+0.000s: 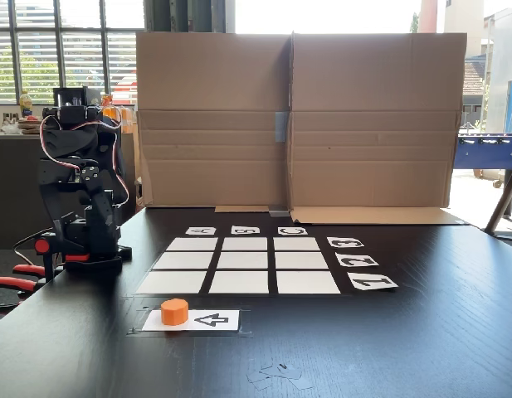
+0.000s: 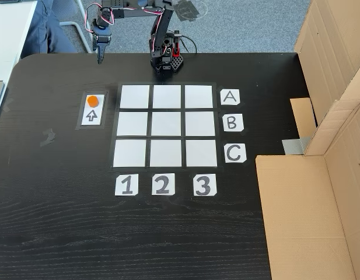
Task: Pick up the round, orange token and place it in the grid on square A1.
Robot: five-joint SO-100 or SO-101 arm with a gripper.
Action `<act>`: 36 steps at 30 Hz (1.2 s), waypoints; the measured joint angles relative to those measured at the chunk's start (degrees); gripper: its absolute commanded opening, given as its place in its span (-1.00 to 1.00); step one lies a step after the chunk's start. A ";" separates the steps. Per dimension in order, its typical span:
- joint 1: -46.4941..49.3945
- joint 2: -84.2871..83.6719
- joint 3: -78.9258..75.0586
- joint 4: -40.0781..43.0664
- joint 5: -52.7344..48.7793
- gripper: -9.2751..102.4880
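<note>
- Token [image 2: 93, 100] lies well apart from your pincer [image 2: 100, 56], below it in the top-down fixed view, with bare surface [image 2: 51, 192] between.
- Pincer hangs at the far edge, tips pointing down; you cannot tell how wide it stands, and it holds nothing.
- Token sits on the arrow card [image 2: 91, 115], just left of the grid [image 2: 165, 125].
- A1 [image 2: 135, 97] is the grid cell nearest the token.

We see an office or lab: black table [image 2: 168, 233]; grey carpet [image 2: 244, 26]; large windows [image 1: 65, 50]; cardboard screen [image 1: 297, 116].
</note>
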 measured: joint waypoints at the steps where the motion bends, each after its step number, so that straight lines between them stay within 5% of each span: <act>1: -0.44 -1.93 -1.49 0.00 0.18 -0.24; 20: -10.28 -34.98 -28.83 0.97 1.58 -0.23; 36: -20.30 -42.28 -31.03 0.97 5.01 -0.23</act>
